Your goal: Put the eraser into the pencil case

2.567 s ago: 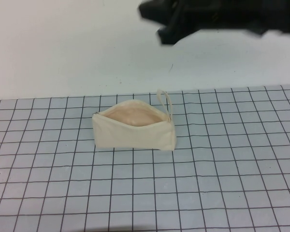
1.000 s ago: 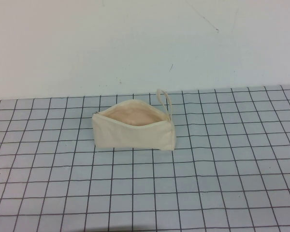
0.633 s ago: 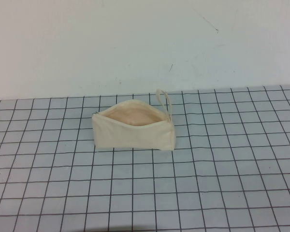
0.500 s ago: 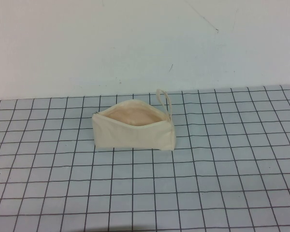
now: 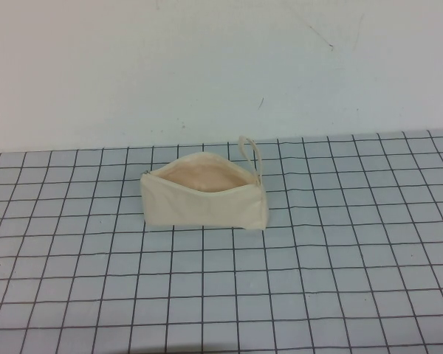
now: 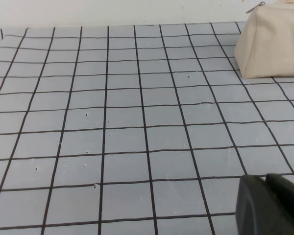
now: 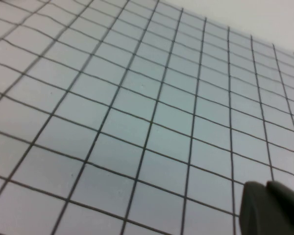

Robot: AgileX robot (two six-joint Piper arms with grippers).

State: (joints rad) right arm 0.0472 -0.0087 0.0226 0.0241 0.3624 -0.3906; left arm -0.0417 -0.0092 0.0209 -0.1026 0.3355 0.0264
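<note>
The left end effector shows only in its own wrist view, as a dark rounded tip low over the gridded worktop. Two dark lobes sit side by side there with a thin seam between them, but whether the fingers are parted or closed cannot be told, and nothing is seen in their hold. Ahead of this end effector lies a stretch of bare grey squares. Beyond that, further out and off to one side, stands the pencil case, its cream fabric end wall facing the camera and a small metal zip pull at its top edge. It is well apart from the end effector.

The right end effector likewise appears only in its wrist view, as a dark tip above the grid. How far its fingers stand open cannot be told either, and nothing is visibly held. Only grid squares lie in front of it.

In the high view neither arm is in sight. The pencil case rests alone on the worktop toward the far edge of the grid, its mouth gaping upward so the pale peach lining shows. Its thin loop strap stands up at its right end. Behind it a plain white wall rises.

The eraser is not visible in any view.
</note>
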